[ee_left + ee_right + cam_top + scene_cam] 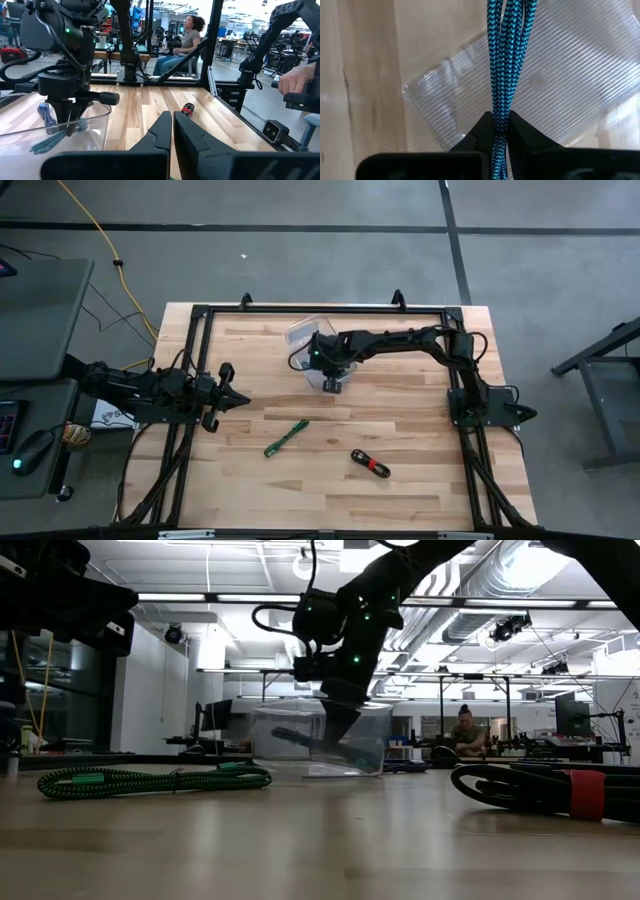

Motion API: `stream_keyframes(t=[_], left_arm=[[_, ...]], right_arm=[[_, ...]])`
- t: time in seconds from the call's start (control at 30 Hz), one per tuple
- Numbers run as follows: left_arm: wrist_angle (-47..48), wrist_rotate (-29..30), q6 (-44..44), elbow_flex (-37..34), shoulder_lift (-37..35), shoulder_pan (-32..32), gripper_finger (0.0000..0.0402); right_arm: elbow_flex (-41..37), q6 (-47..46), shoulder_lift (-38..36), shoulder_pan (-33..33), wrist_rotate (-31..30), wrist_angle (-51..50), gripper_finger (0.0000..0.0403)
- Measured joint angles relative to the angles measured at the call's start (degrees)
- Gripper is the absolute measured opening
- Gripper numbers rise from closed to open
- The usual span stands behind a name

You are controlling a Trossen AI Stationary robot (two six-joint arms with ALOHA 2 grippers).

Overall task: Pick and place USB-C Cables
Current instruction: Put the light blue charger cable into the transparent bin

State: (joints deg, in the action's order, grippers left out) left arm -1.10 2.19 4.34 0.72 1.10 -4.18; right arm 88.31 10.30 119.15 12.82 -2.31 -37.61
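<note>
From above, the right claw [331, 383] hangs over the clear bin [305, 340]. At surface level, green cable [150, 780] and black cable [545, 790] wait. Its wrist camera shows it clamping the teal cable [502, 75]; lowering before release would likely land it inside. The left claw [172, 131] idles, closed.

The teal cable [502, 75] ran off the right wrist picture's upper edge, and its lower end vanished between the right gripper [501, 131] fingers. From above, that arm covered most of the bin [303, 332], so its contents could not be made out. At table height the black cable [545, 788] was cut by the frame's right edge. The purple cable [47, 114] showed on the table beyond the bin.
</note>
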Motion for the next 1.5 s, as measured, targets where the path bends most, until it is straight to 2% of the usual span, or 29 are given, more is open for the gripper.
stream_keyframes(t=[0.37,0.63,0.83,1.13,1.3,1.5], left_arm=[[0.01,0.00,0.00,0.01,0.00,0.01,0.0001],[0.00,0.00,0.00,0.01,0.00,0.00,0.0000],[0.01,0.00,0.00,0.00,0.00,0.01,0.0000],[0.00,0.00,0.00,0.00,0.00,0.02,0.0000],[0.01,0.00,0.00,0.00,0.02,0.00,0.0000],[0.00,0.00,0.00,0.01,0.00,0.02,0.0000]], right_arm=[[-0.08,-3.03,0.02,-0.05,1.58,1.34,0.0014],[-0.11,-14.96,0.11,-0.05,0.88,6.19,0.0014],[0.86,-19.17,0.17,0.33,1.54,7.93,0.0015],[2.54,-31.32,0.28,5.22,2.37,8.18,0.0016],[2.54,-32.52,0.28,6.72,4.60,8.49,0.0016],[2.54,-34.21,0.28,7.45,4.37,8.63,0.0016]])
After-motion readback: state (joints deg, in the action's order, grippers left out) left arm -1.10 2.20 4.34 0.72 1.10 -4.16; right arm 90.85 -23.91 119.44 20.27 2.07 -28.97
